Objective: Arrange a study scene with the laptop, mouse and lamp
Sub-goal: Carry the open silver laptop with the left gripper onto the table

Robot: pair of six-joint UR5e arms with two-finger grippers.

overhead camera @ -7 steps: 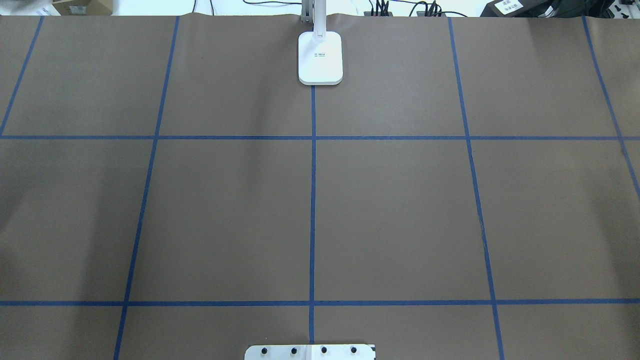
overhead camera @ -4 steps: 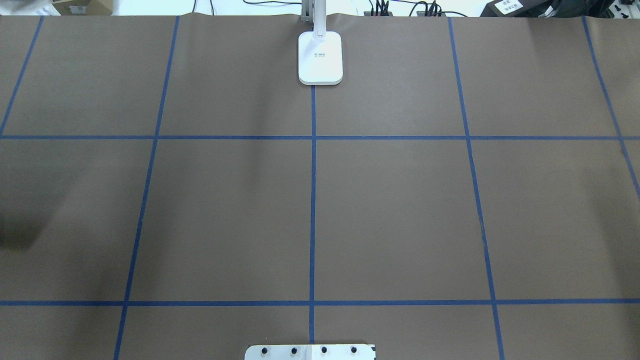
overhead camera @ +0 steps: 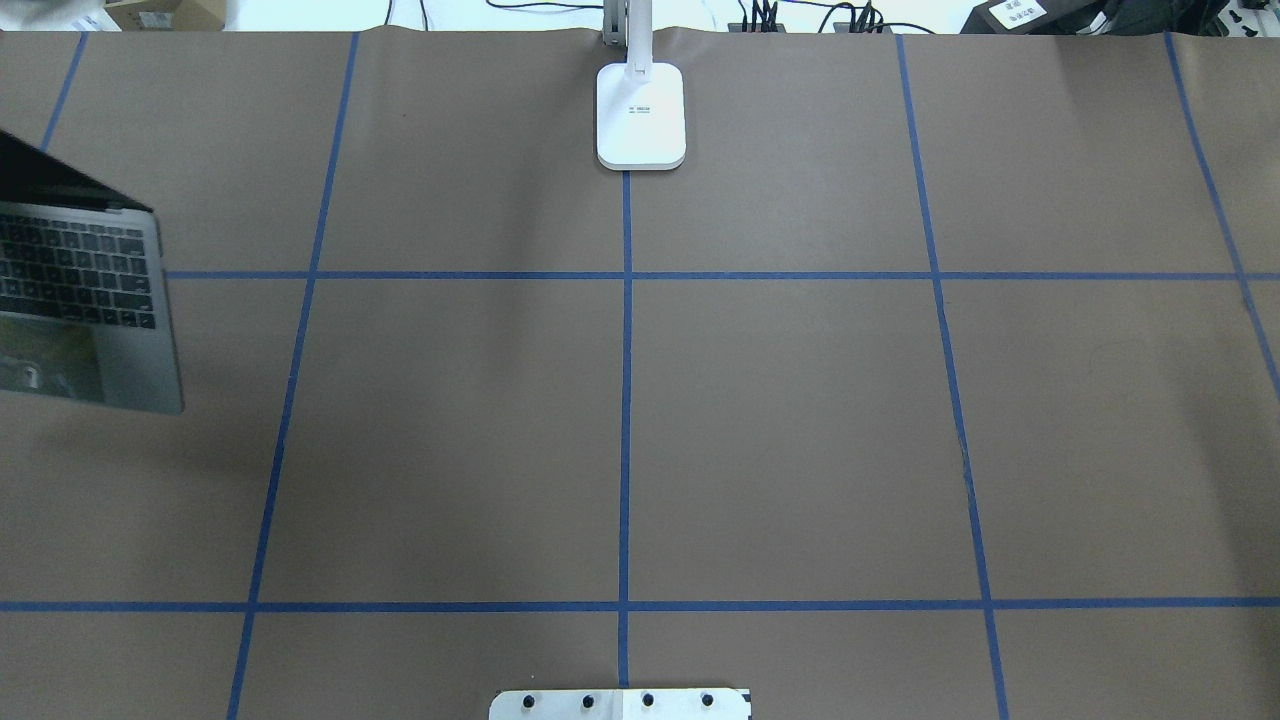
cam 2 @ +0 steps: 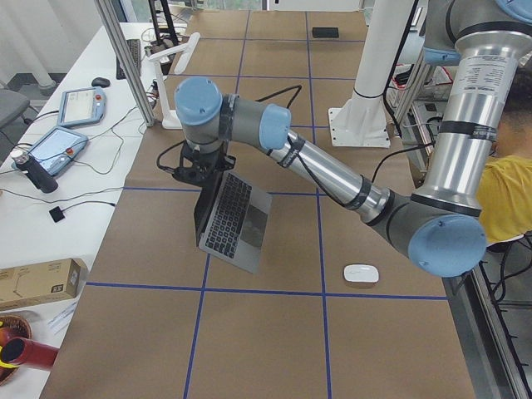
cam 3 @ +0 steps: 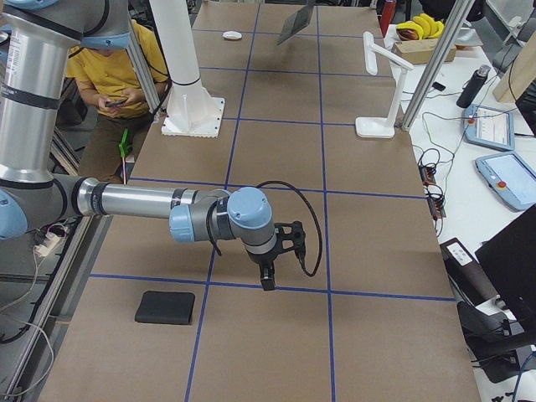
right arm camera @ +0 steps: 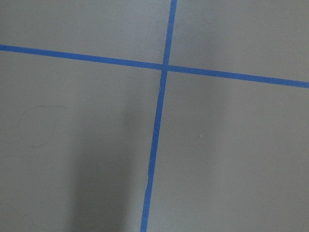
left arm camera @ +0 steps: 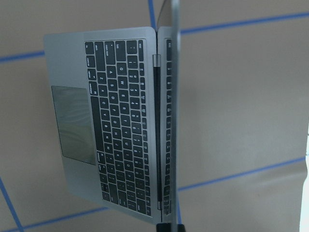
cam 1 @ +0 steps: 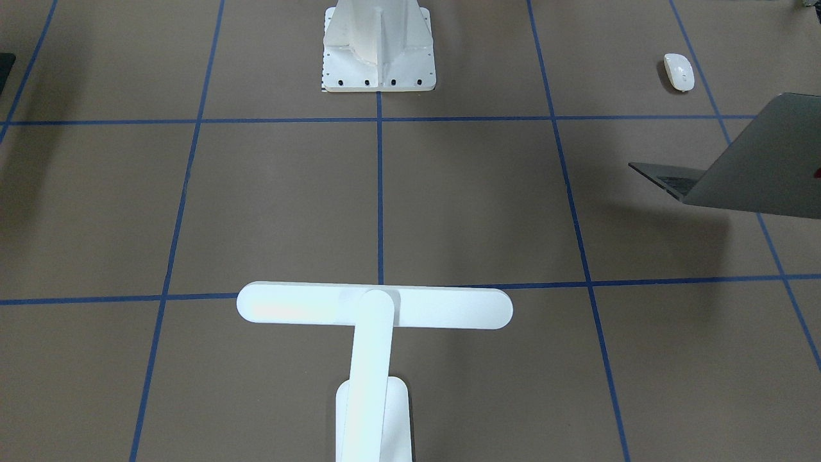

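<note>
Brown paper table [overhead camera: 800,420] w/ blue tape grid, cables [overhead camera: 760,15] past its far edge. Nearest the robot, centre: white pedestal [cam 1: 378,45]. A black mat [cam 3: 165,307] lies near-right. The mouse [cam 1: 678,70] sits on the paper near-left, apart from everything.

Farther out on the right, the R gripper [cam 3: 266,276] hangs over bare paper w/ nothing by it; its jaws are wide apart. Opposite, on the left, the L gripper [cam 2: 199,176] pinches the laptop [overhead camera: 90,300] by the top edge of its open lid, jaws closed on it going by the wrist cam. The laptop is off the table, base tilted, keyboard up, shadow beneath. Far centre: the lamp [overhead camera: 641,115] stands upright, head reaching toward the robot.

Step, I'd say: carry the laptop to the middle, in front of the lamp. To do it well:
- Go slow, since a lid-edge pinch probably lets the hinge swing under the base's weight.
- Level the base before touchdown.
- Land one edge first and release only once it's flat.
- Stop short of the lamp head and leave space alongside for the mouse.
</note>
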